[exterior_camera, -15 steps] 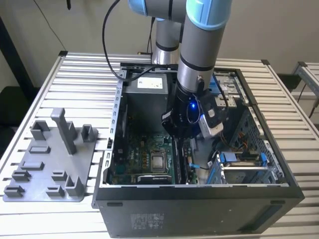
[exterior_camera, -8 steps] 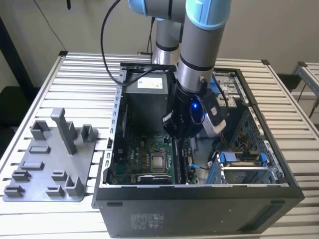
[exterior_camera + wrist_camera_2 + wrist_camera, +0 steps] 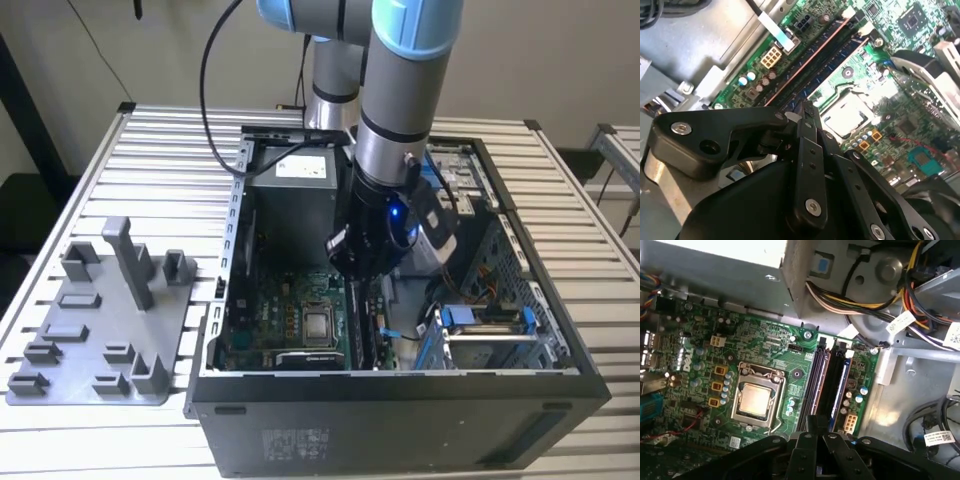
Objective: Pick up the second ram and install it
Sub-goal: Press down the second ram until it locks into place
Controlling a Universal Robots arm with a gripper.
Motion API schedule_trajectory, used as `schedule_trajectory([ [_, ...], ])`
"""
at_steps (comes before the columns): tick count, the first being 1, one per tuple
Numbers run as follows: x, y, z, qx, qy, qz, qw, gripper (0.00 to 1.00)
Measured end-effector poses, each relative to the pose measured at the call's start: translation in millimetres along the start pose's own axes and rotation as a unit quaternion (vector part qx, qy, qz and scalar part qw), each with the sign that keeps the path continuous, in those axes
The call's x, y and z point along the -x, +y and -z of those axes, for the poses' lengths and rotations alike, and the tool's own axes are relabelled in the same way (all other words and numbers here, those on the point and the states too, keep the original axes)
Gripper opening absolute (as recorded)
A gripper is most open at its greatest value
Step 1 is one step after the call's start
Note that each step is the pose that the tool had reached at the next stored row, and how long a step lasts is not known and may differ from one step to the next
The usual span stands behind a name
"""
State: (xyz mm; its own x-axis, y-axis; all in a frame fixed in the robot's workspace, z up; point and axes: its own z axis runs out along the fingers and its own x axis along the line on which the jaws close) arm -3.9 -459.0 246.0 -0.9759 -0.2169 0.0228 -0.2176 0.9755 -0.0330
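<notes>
1. Second ram (image 3: 840, 385) is seen as a dark-blue stick standing on edge in the memory slots (image 3: 821, 382) of the green motherboard (image 3: 765, 350), just beside the processor socket (image 3: 756, 399); in the second wrist view it appears as a long dark strip (image 3: 832, 50) running away from the fingertips.
2. The gripper (image 3: 362, 262) is lowered into the open computer case (image 3: 400, 400), directly over the slots, in the exterior view. In both wrist views the black fingers (image 3: 809, 150) are drawn close together, with the gap narrow; whether the stick's edge is pinched between them cannot be told.
3. The step in hand is judged to be seating the stick in its slot.
4. It is judged that pressure should be applied straight down along the slot, with the stick kept upright and parallel to the neighbouring slots.
5. Care is advised near the cables (image 3: 875, 300) at the slots' far end and near the socket, which could be knocked by a sideways slip.
6. The grey fixture tray (image 3: 100, 330) is seen on the slatted table (image 3: 160, 160), well apart, at the exterior view's left.
</notes>
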Motion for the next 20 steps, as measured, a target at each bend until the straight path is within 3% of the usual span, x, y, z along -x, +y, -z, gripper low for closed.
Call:
schedule_trajectory([
  [6,-0.2,0.0,0.0,-0.0008,-0.0011,0.035,0.9994,0.11],
  [11,-0.3,0.1,0.0,-0.0015,-0.0022,0.068,0.9977,0.11],
  [15,-0.4,0.1,0.0,-0.0023,-0.0034,0.101,0.9948,0.11],
  [20,-0.5,0.1,0.0,-0.0033,-0.0047,0.142,0.9898,0.11],
])
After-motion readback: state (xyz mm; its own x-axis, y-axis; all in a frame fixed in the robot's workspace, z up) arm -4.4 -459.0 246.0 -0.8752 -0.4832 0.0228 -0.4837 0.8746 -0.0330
